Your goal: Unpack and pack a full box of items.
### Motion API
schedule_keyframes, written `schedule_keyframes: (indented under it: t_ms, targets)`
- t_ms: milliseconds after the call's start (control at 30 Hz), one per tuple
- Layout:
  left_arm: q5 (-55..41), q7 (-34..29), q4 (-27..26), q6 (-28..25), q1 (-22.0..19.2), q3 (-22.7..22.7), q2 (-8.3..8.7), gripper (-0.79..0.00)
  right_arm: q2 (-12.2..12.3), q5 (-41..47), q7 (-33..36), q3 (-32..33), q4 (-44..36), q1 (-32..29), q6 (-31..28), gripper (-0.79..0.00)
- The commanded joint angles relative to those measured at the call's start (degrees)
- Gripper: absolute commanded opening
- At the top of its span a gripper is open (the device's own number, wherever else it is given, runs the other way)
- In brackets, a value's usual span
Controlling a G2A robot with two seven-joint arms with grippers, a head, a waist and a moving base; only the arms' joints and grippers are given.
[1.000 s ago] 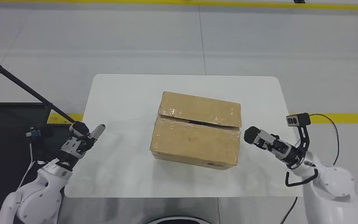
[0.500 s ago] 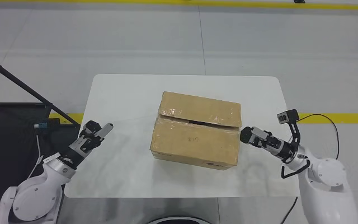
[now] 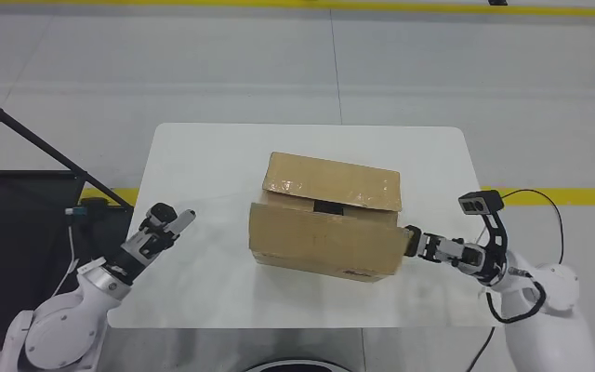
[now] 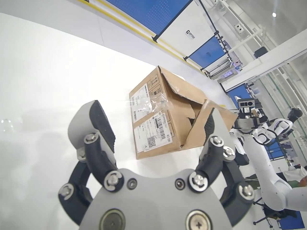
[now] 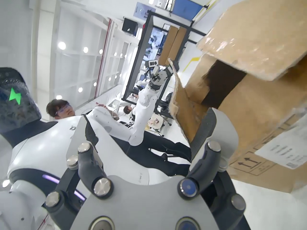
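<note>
Left gripper (image 3: 178,221): jaws spread, empty, held low over the white table (image 3: 214,153), pointing at the cardboard box (image 3: 321,232) at table centre, well apart from it. Box contents: dark gap between the flaps, illegible. Right gripper (image 3: 407,244): fingers apart, arm stretched low, touching the box's right end, a flap edge between its fingers.

White table (image 3: 195,158) center; yellow floor tape (image 3: 581,196) at 3 o'clock; dark floor panel (image 3: 33,223) at 9 o'clock.
</note>
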Motion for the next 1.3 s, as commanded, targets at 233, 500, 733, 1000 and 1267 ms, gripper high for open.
schedule_keyframes:
  t_ms: [233, 500, 733, 1000, 1267]
  targets:
    - [1.95, -4.07, -0.44, -8.57, 0.38, 0.91, 0.6, 0.0, 0.95, 3.73, 5.0, 0.79, -7.51, -4.22, 2.99, 0.0]
    - [10.95, -5.13, 0.31, -13.03, 1.16, 4.67, 0.96, 0.0, 1.94, -2.06, 4.02, -1.02, -11.38, -7.43, 2.0, 0.0]
    - [16.53, -6.4, 2.64, -13.64, 0.12, 8.54, 1.28, 0.0, 2.55, -4.74, 1.96, -3.73, -11.56, -8.11, -0.05, 0.0]
    - [21.14, -6.67, 3.97, -14.0, -0.5, 10.87, 1.68, 0.0, 2.85, -0.04, 0.05, -4.71, -8.82, -7.37, -1.95, 0.0]
    - [21.63, -5.96, 4.73, -13.48, -0.76, 11.41, 2.03, 0.0, 2.33, 10.2, -7.09, -6.1, -3.89, -3.59, 1.89, 0.0]
